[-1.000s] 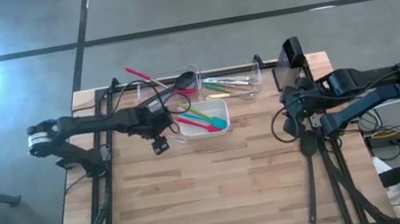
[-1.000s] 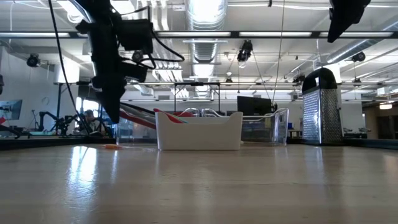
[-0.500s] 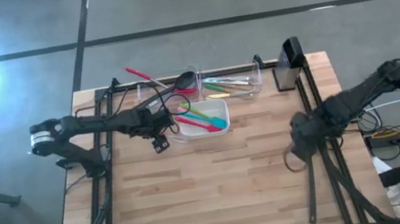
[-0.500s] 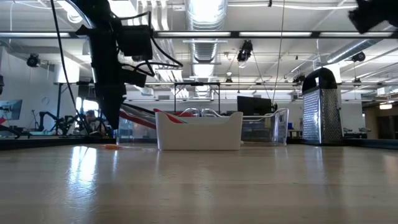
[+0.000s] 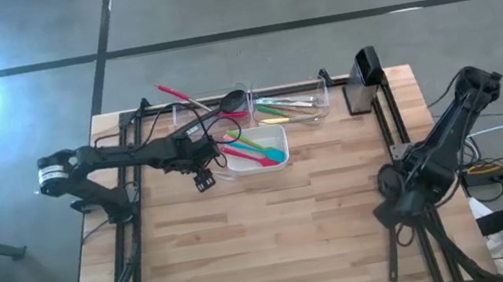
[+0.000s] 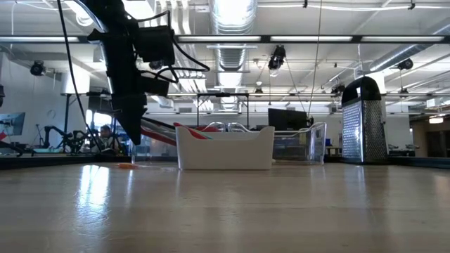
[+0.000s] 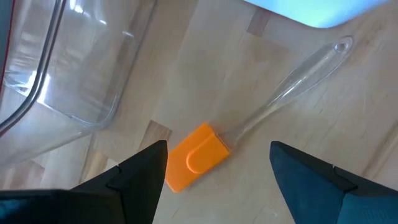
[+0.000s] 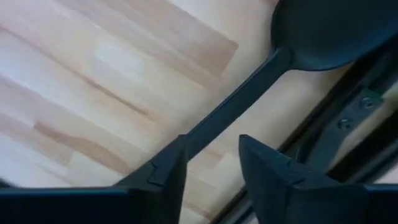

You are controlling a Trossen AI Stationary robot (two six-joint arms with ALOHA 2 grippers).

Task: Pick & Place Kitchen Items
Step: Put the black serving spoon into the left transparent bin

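An orange-headed spatula (image 7: 196, 155) with a clear handle (image 7: 292, 87) lies flat on the wooden table, beside the white dish (image 5: 276, 133); it also shows in the low view (image 6: 126, 166). My left gripper (image 7: 219, 146) hangs open above it, one finger on each side of the head, touching nothing. My right gripper (image 8: 212, 140) is at the table's right side toward the near edge (image 5: 391, 208), part open above a black ladle (image 8: 323, 31). Pink, teal and green utensils (image 5: 255, 149) lie in the white dish. My right gripper is above the black ladle's handle (image 8: 214, 121), not holding it. The handle runs at a slant between the fingers to the bowl (image 8: 329, 28). The ladle lies on the table, its bowl over the dark rail at the table's right edge.
Two clear bins (image 5: 291, 104) with more utensils stand at the far edge behind the white dish. A metal grater (image 5: 364, 83) stands at the far right. Dark frame rails (image 5: 420, 246) run along both table sides. Bare wood lies across the near half.
My right gripper has swung from the far right of the table toward the near edge, and has left the low view.
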